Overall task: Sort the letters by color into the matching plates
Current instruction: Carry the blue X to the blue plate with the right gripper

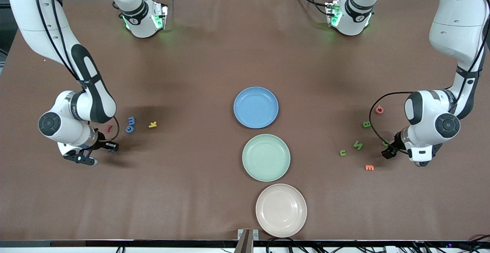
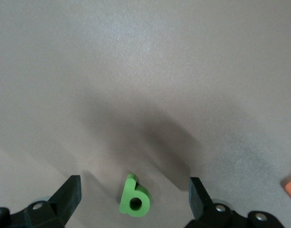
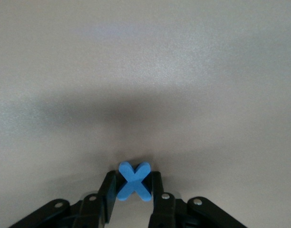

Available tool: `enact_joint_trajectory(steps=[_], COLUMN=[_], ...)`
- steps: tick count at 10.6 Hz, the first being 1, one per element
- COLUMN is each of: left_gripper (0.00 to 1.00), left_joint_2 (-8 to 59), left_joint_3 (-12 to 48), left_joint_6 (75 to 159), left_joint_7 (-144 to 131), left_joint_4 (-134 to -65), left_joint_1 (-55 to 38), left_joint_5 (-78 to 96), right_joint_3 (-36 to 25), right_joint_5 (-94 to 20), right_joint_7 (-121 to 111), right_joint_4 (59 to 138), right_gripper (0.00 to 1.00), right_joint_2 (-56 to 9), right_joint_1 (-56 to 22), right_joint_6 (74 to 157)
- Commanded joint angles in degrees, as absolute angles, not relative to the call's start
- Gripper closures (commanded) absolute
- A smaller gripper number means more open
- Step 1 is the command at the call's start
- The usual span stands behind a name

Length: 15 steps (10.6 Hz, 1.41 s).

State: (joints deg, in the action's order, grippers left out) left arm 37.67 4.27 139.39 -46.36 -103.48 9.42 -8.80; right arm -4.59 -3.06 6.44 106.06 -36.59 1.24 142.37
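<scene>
Three plates sit in a row mid-desk (image 1: 214,54): the blue plate (image 1: 256,107) farthest from the front camera, the green plate (image 1: 266,157) nearer, the beige plate (image 1: 281,210) nearest.

At the right arm's end, the right tool (image 1: 112,148) is down at the desk, its fingers (image 3: 107,197) pressed against both sides of a blue x (image 3: 134,181), which still lies on the surface. Farther from the camera than that tool lie a blue m (image 1: 131,120) and a blue ring-shaped letter, touching or nearly so, with a red letter (image 1: 109,128) just beside them toward the arm and a yellow k (image 1: 152,124) on the plates' side.

At the left arm's end, the left tool (image 1: 387,150) hangs low over the desk with its fingers (image 2: 67,197) spread wide and nothing gripped. A green b (image 2: 134,198) lies flat between them, touching neither. In the front view only a sliver of that letter shows beside the tool. Toward the plates lie a green N (image 1: 358,145) and a green u (image 1: 342,152), near each other. A green B (image 1: 366,124) lies farther from the camera, a pink letter (image 1: 379,110) farther still. An orange m (image 1: 369,167) lies nearest the camera of this group.

All the plates hold nothing.
</scene>
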Motion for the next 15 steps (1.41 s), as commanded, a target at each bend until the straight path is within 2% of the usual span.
enact_joint_trajectory(steps=[1, 2, 8, 11, 12, 13, 15], left_gripper=[0.0, 0.0, 0.0, 0.0, 0.52, 0.98, 1.0], left_joint_2=[36.48, 36.47, 36.65, 36.74, 36.56, 36.39, 36.39], left_joint_3=[8.69, 9.05, 9.05, 9.05, 9.05, 9.05, 9.05], left_joint_6=[139.75, 139.75, 142.73, 143.0, 143.0, 143.0, 143.0], left_joint_7=[-44.47, -44.39, -44.47, -44.47, -44.47, -44.47, -45.17], left_joint_4=[-105.46, -105.56, -106.96, -106.96, -106.96, -106.96, -106.96], left_joint_1=[13.96, 14.32, 14.33, 14.33, 14.33, 14.41, 14.33], left_joint_5=[-10.02, -10.02, -10.02, -10.02, -10.02, -10.02, -9.84], right_joint_3=[-4.39, -4.39, -4.39, -3.87, -3.87, -2.82, 4.53], right_joint_5=[-3.6, -3.6, -3.6, -3.52, -3.52, -3.6, -3.43], right_joint_7=[4.66, 4.14, 5.89, 12.72, 13.35, 15.36, 27.01], right_joint_4=[105.82, 105.82, 106.61, 106.79, 106.96, 107.4, 107.05], right_gripper=[0.95, 1.0, 1.0, 1.0, 1.0, 1.0, 1.0], right_joint_2=[-37.09, -36.57, -27.61, -25.84, -25.84, -25.75, -25.75], right_joint_1=[1.67, 1.58, -2.89, -7.8, -10.17, -12.02, -12.92], right_joint_6=[142.91, 142.21, 130.62, 128.41, 128.06, 127.62, 128.14])
